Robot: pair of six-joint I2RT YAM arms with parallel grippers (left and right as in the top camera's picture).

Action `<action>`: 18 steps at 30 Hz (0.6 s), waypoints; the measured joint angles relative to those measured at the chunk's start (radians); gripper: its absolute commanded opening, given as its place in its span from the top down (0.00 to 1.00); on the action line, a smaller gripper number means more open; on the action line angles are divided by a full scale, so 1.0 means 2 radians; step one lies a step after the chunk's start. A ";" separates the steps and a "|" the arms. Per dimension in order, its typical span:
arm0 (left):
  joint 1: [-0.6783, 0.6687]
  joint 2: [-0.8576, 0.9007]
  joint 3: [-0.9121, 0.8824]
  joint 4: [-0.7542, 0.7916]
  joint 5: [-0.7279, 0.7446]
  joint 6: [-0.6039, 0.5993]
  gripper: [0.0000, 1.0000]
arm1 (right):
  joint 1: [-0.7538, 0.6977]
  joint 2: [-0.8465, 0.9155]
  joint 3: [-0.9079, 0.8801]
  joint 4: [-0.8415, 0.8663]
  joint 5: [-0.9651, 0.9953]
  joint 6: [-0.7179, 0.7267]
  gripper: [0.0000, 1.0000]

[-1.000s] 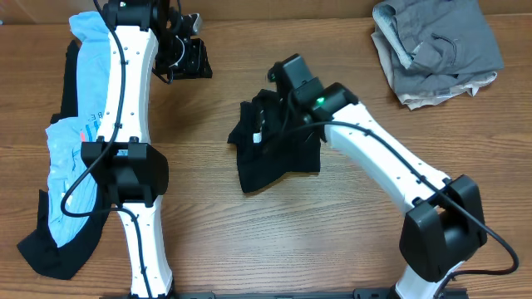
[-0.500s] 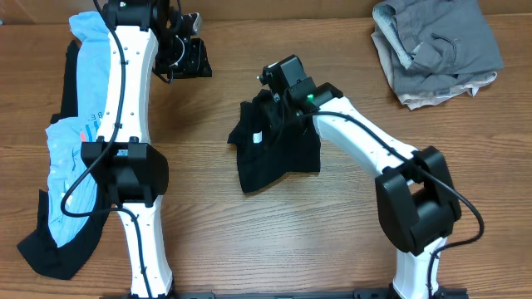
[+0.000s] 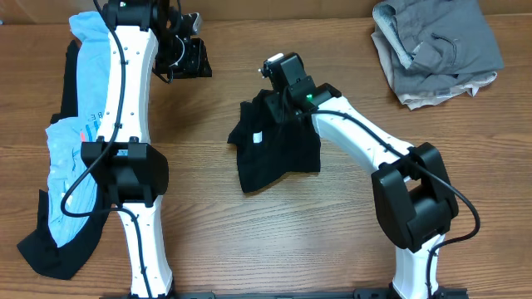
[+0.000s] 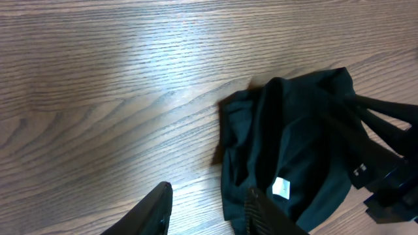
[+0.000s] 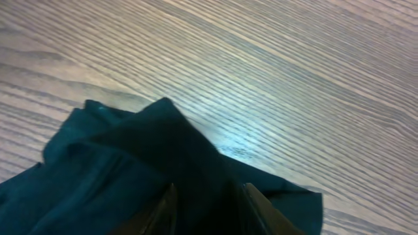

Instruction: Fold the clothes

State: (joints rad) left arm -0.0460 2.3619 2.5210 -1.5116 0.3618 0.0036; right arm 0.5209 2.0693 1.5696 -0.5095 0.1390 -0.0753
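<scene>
From overhead, the black shirt point(image 3: 278, 154) lies bunched near the middle of the table point(image 3: 332, 241), its white label point(image 3: 257, 138) facing up. My right pincer point(image 3: 277, 101) hovers above the shirt's far edge. My left pincer point(image 3: 193, 60) hangs over bare wood at the far left, well apart from the shirt. A light-blue tee point(image 3: 62, 158) lies along the left edge under my left arm, and a grey pile point(image 3: 436, 50) sits in the far right corner.

Through my left wrist camera, my left fingers point(image 4: 160, 203) stand spread with only wood grain between them: they are empty. The shirt is off to the right, with the label just beside one fingertip in this view, though not touching it.

Through my right wrist camera, a ridge of black cloth runs up between my right fingers point(image 5: 166, 207), and they are still open above it. The fabric peaks just ahead of the tips, with bare table beyond.

I judge this to be the start of the fold on the black shirt: no edge is gripped yet and the garment is crumpled, not laid flat. The next move calls for gripping the far edge and lifting it enough to free the layers. My left pincer should then take a second point so the cloth spreads evenly. With a single pinch, the risk is dragging the whole bundle.
</scene>
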 measured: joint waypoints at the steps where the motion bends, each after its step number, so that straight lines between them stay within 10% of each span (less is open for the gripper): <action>1: 0.000 0.000 0.000 0.000 0.000 0.000 0.61 | -0.002 0.000 0.000 0.000 -0.001 0.000 0.60; 18: 0.000 0.000 0.000 0.000 0.000 0.000 0.61 | -0.006 0.011 0.000 -0.007 -0.035 -0.014 0.50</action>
State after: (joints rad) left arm -0.0460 2.3619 2.5210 -1.5116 0.3618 0.0036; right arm 0.5095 2.0914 1.5696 -0.5236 0.0692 -0.1032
